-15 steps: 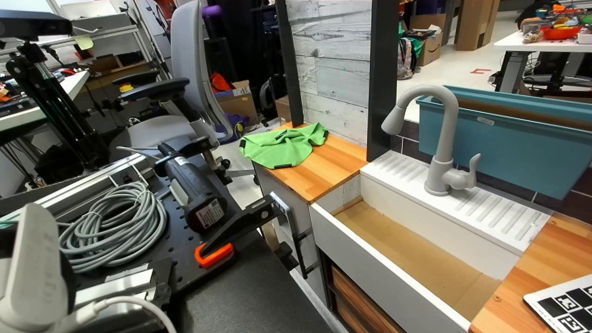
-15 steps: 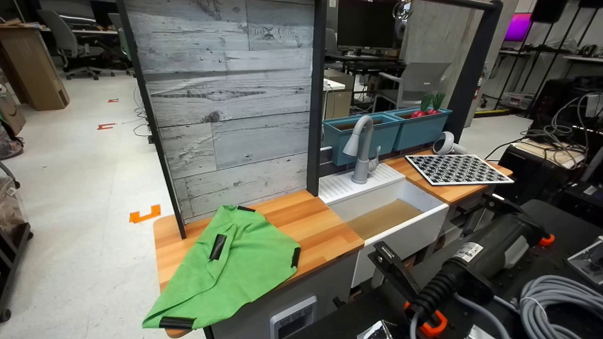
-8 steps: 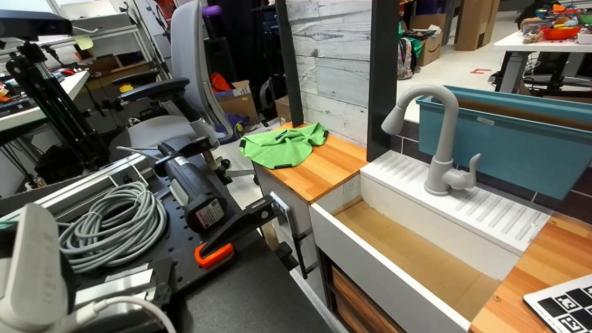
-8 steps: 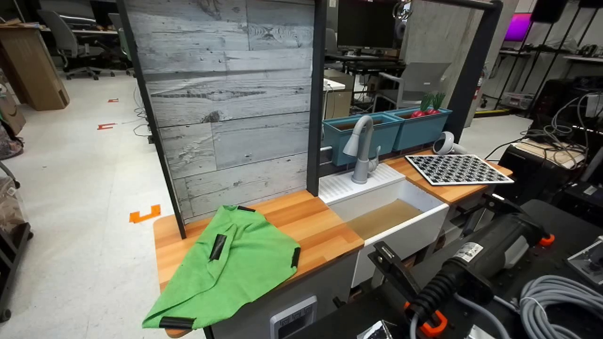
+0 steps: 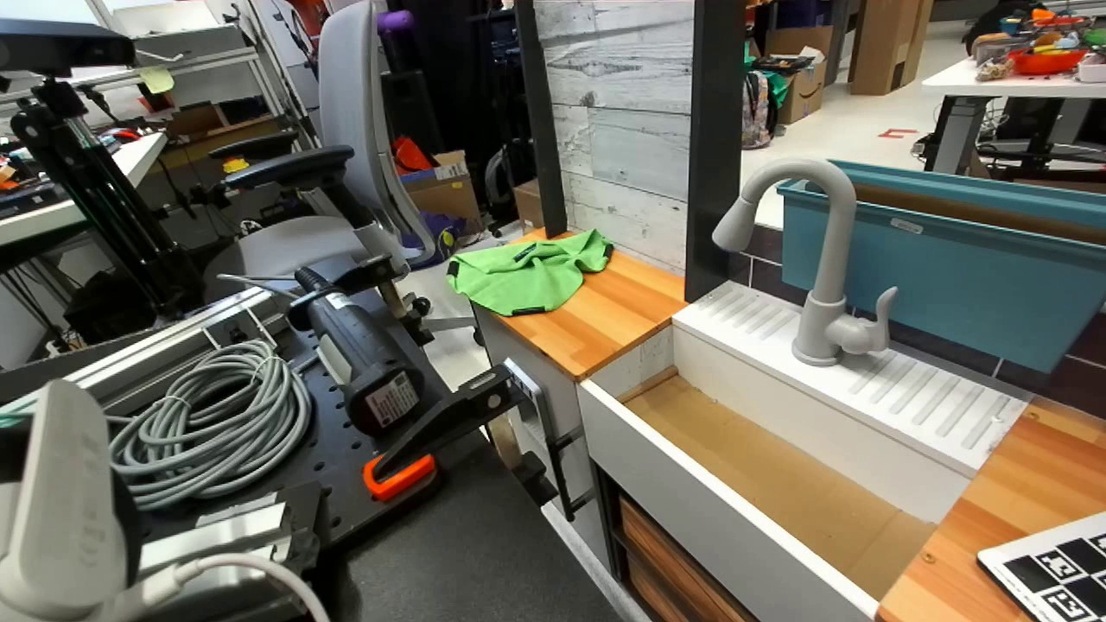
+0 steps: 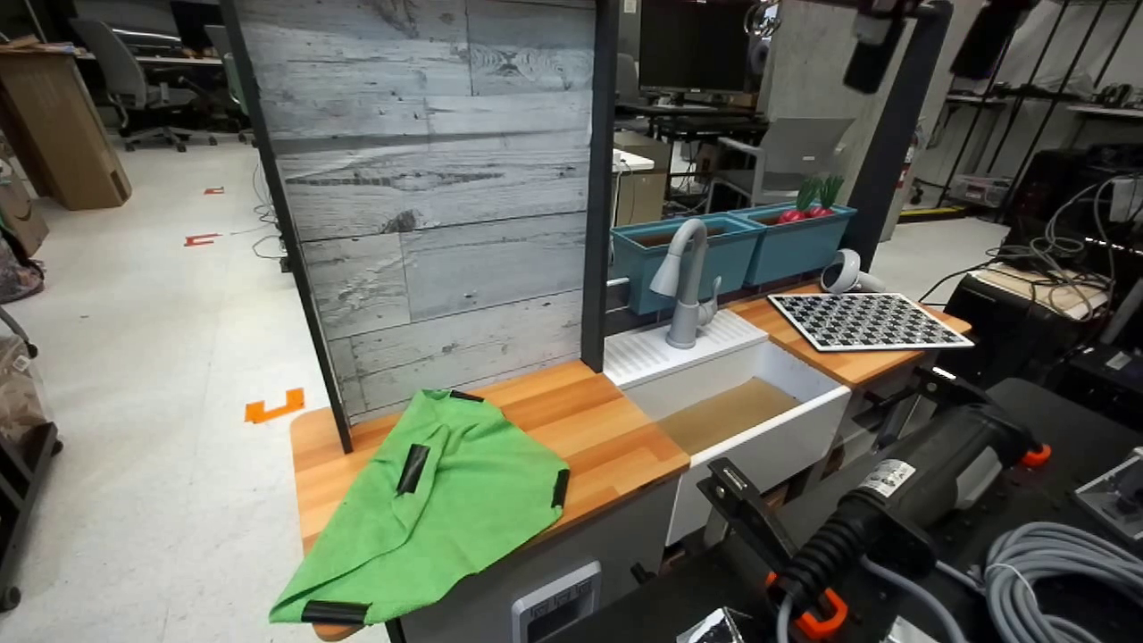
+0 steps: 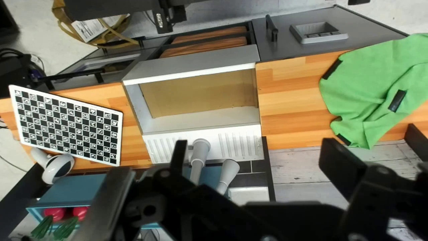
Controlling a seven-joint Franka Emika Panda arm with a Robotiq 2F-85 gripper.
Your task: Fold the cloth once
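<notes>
cloth (image 6: 473, 509), bright green and rumpled, lies on the wood-striped tabletop (image 6: 580, 420), in front of the plank-patterned panel (image 6: 446, 223) and near the white sink (image 6: 786, 451); part of it reaches past the edge. a black strip (image 6: 413, 469) sits on its upper face, others at its margins. the jaws stand spread wide in the wrist view, well apart from the cloth.

Well below the claw (image 7: 254, 144), I saw a wood-topped counter (image 6: 589, 420) backed by a grey plank panel (image 6: 446, 179); well away from it, pale floor (image 6: 179, 304) and an office chair (image 6: 113, 62).
</notes>
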